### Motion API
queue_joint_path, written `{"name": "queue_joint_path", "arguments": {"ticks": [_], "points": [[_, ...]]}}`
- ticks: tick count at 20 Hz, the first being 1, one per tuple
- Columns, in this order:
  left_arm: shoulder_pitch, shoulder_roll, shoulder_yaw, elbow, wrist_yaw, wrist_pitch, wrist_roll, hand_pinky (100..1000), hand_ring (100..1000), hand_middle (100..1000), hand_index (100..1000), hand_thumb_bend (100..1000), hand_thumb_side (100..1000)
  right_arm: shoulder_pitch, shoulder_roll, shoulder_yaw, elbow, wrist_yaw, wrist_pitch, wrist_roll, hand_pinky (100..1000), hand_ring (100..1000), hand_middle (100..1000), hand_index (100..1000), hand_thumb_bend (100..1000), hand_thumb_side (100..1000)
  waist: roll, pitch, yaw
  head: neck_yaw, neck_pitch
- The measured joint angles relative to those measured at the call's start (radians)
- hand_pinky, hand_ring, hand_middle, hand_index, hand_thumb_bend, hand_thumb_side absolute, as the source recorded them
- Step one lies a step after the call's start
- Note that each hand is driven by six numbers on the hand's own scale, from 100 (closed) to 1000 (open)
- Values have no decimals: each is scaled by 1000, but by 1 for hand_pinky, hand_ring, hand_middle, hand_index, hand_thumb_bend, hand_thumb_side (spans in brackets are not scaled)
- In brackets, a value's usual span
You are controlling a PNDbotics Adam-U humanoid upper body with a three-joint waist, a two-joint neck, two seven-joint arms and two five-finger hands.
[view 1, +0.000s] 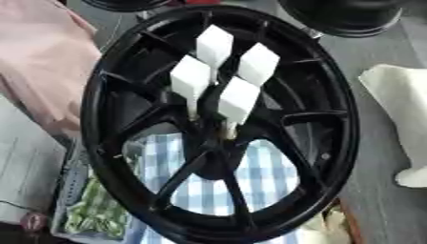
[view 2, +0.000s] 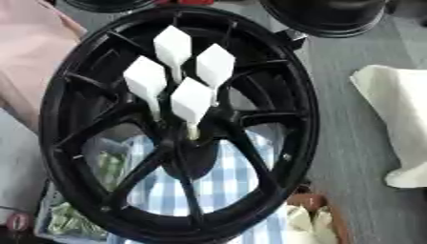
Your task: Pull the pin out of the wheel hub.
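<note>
A large black spoked wheel hub [view 1: 333, 124] fills both views, tilted slightly. Several white pins with broad diamond-shaped heads stick out of its centre: one at the top [view 1: 214, 45], one at the right [view 1: 258, 64], one at the left [view 1: 190, 78] and one nearest the hub's middle [view 1: 238, 99]. Their thin stems go down into holes round the hub's centre [view 1: 218, 143]. Neither robot hand shows in either view.
Blue-and-white checked cloth [view 1: 267, 178] shows through the spokes. A pink cloth [view 1: 42, 62] lies at the left, a white cloth [view 1: 404, 100] at the right on a grey surface. Other black round parts [view 1: 350, 16] sit at the top. Greenish items [view 1: 92, 209] lie lower left.
</note>
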Motion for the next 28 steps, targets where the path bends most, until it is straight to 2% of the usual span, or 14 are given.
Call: {"name": "queue_joint_path", "arguments": {"ticks": [1, 2, 6, 7, 9, 12, 13, 14, 20, 28], "points": [[0, 1, 0, 0, 0, 0, -1, 761, 791, 784, 861, 531, 689, -16, -6, 9, 0, 15, -2, 27, 847, 842, 796, 830, 100, 588, -2, -1, 0, 0, 0], [0, 4, 0, -1, 0, 1, -1, 761, 792, 784, 861, 531, 689, -31, -12, 20, -1, 36, -7, 63, 860, 856, 804, 827, 100, 507, -5, -2, 0, -1, 0], [-1, 12, -6, -4, -1, 3, -3, 761, 792, 784, 858, 531, 689, -96, -30, 79, -30, 203, -56, 312, 869, 867, 814, 830, 100, 526, -14, -5, 3, -5, 0], [-1, 13, -7, -6, -1, 4, -4, 760, 793, 784, 856, 529, 690, -106, -31, 91, -36, 240, -71, 371, 884, 889, 830, 837, 100, 442, -15, -5, 4, -6, 0], [-5, 18, -10, -8, -2, 5, -7, 761, 793, 784, 856, 527, 691, -128, -42, 135, -67, 314, -118, 502, 892, 903, 840, 840, 100, 374, -22, -5, 9, -9, 0], [-9, 25, -13, -12, -5, 8, -11, 760, 794, 785, 853, 526, 691, -161, -47, 196, -112, 381, -182, 666, 895, 912, 847, 839, 100, 324, -36, -5, 12, -11, 0], [-10, 25, -13, -12, -6, 8, -12, 760, 794, 784, 853, 526, 691, -170, -47, 213, -121, 389, -196, 706, 893, 911, 844, 839, 171, 295, -36, -5, 12, -13, 0], [-11, 26, -13, -13, -6, 9, -12, 760, 794, 785, 851, 525, 692, -178, -47, 227, -127, 392, -207, 739, 892, 908, 850, 842, 100, 296, -36, -5, 12, -14, 0], [-19, 26, -19, -13, -6, 13, -17, 752, 796, 786, 848, 522, 693, -224, -39, 305, -130, 385, -228, 846, 886, 887, 843, 851, 100, 253, -42, 2, 12, -23, 0], [-21, 26, -24, -13, -6, 16, -20, 749, 798, 787, 848, 520, 693, -280, 9, 363, -95, 381, -233, 871, 882, 880, 837, 847, 100, 227, -41, 2, 12, -25, -1]]}}
